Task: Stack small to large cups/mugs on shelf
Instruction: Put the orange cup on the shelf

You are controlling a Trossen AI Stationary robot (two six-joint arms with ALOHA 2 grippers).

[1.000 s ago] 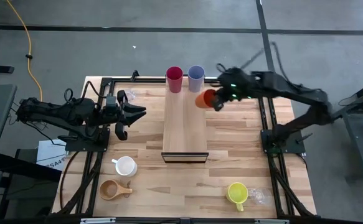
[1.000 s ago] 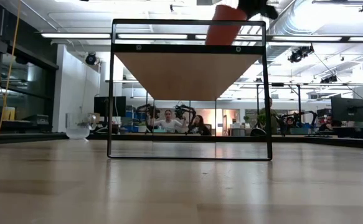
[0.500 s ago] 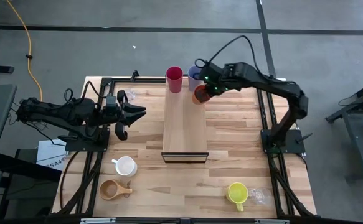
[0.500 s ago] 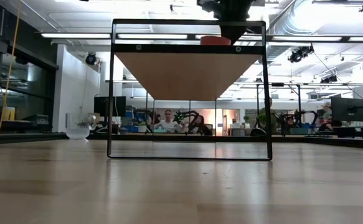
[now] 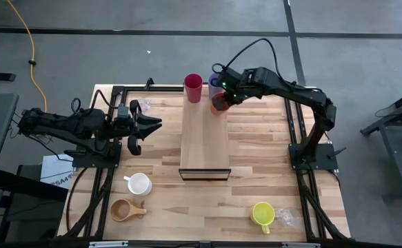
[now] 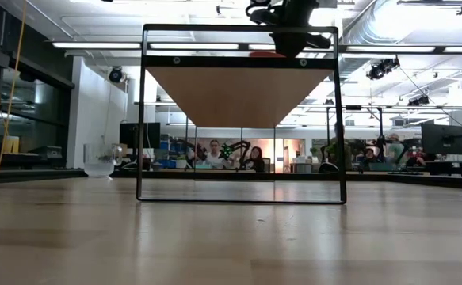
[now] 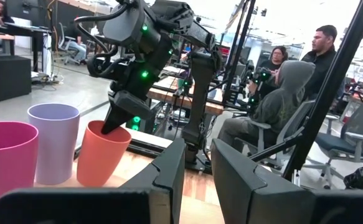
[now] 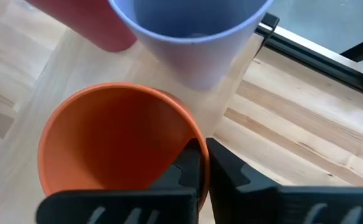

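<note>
Shelf [image 5: 204, 141] carries my right gripper [image 8: 201, 169], pinching the orange tumbler [image 8: 116, 140] rim, tilted beside the lavender-blue tumbler [image 8: 190, 37]. I see the left gripper [image 5: 140, 131] waiting, fingers slightly apart, empty.

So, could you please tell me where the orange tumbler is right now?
In the high view the orange tumbler is at the shelf's far right corner, beside the lavender tumbler, its rim pinched by the right hand.

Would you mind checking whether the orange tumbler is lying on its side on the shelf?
No: in the left wrist view the orange tumbler is tilted, mouth up, beside the lavender tumbler, with the right gripper pinching its rim.
</note>
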